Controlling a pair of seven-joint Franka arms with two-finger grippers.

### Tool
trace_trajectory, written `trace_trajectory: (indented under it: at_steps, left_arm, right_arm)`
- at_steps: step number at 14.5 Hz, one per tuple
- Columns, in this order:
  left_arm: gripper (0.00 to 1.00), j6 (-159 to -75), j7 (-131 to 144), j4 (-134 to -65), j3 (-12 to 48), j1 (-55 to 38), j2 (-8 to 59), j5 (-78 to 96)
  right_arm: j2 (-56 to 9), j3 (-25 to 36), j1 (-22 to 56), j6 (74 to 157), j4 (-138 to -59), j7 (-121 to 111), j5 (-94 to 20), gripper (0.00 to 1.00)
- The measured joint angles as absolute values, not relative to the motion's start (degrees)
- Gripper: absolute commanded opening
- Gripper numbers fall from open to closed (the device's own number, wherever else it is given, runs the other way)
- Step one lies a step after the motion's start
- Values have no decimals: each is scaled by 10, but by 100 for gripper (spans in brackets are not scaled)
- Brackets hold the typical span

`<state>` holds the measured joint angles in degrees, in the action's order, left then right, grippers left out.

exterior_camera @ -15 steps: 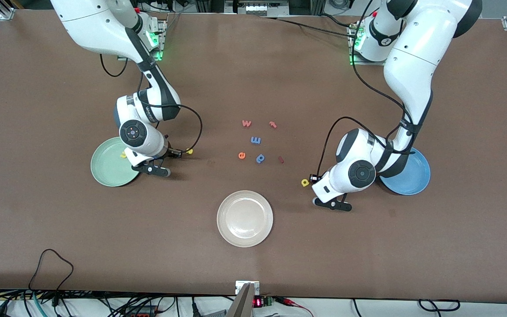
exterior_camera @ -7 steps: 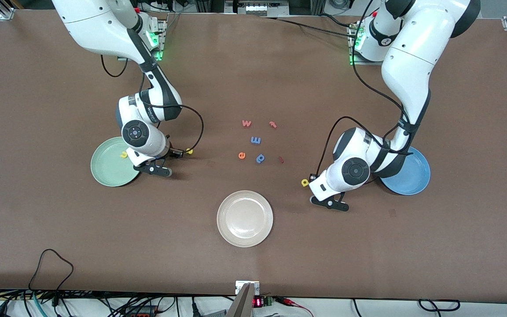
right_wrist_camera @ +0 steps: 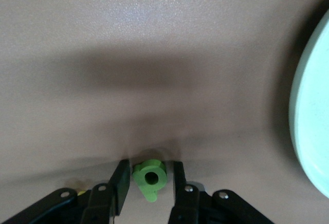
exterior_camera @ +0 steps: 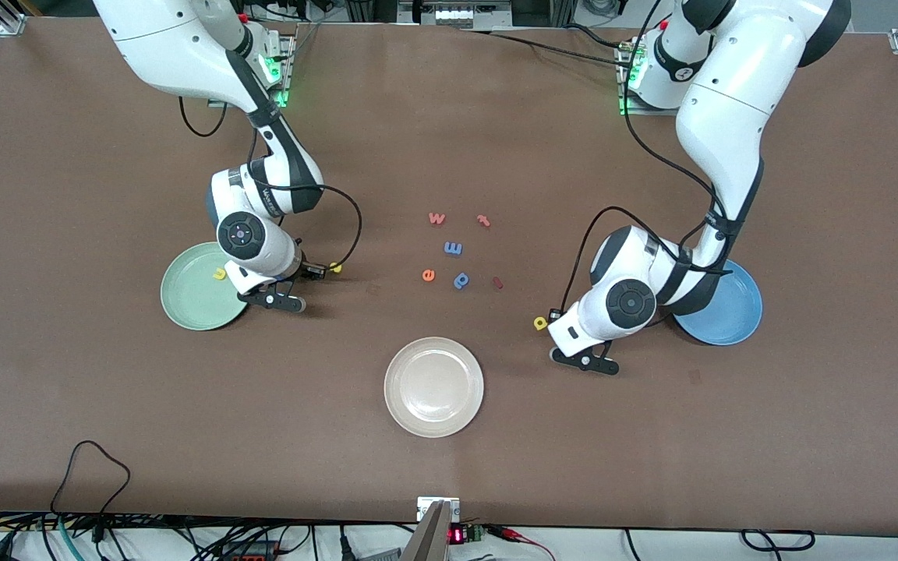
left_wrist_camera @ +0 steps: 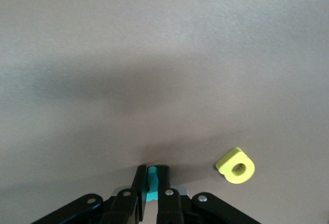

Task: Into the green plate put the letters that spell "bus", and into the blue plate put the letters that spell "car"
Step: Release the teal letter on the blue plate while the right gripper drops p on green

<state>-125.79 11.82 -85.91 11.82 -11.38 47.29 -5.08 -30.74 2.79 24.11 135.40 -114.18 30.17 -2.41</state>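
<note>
Cream-white plate [exterior_camera: 433, 387] sits nearest the front camera, mid-table, nothing on it.

Left gripper [left_wrist_camera: 152, 183] is down at the tabletop beside the blue plate [exterior_camera: 733, 312], toward the left arm's end. Its fingers are pinched tight on a small teal letter [left_wrist_camera: 151, 184]; which teal letter cannot be told. The yellow a [exterior_camera: 540, 322] lies on the table just beside that gripper, apart from it.

Right gripper [right_wrist_camera: 149, 179] is low at the table beside the green plate [exterior_camera: 188, 300], toward the right arm's end. Its fingers straddle the green b [right_wrist_camera: 150, 176], with narrow gaps showing on both sides; no contact seen. One yellow letter [exterior_camera: 220, 273] lies in the green plate; another [exterior_camera: 335, 268] lies on the table near that gripper.

Farther back, mid-table: a loose cluster of orange, blue and red letters [exterior_camera: 454, 248].
</note>
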Motion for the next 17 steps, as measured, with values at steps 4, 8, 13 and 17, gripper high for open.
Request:
trace_trajectory:
  at_steps: [4,8,13,17]
  left_arm:
    - [1,-1257,118,-853,116,-104,465,-51]
    - [1,-1213,65,-848,112,-63,430,-52]
    - [1,-1125,-36,-847,111,37,377,-52]
    - [1,-1113,-77,-875,109,109,376,-52]
  right_arm:
    - [-307,27,242,1355,-1141,303,-24,8]
    - [-307,27,242,1355,-1142,303,-24,2]
    - [-274,32,216,1321,-1135,240,-24,2]
    - [-205,35,122,1225,-1134,89,-24,2]
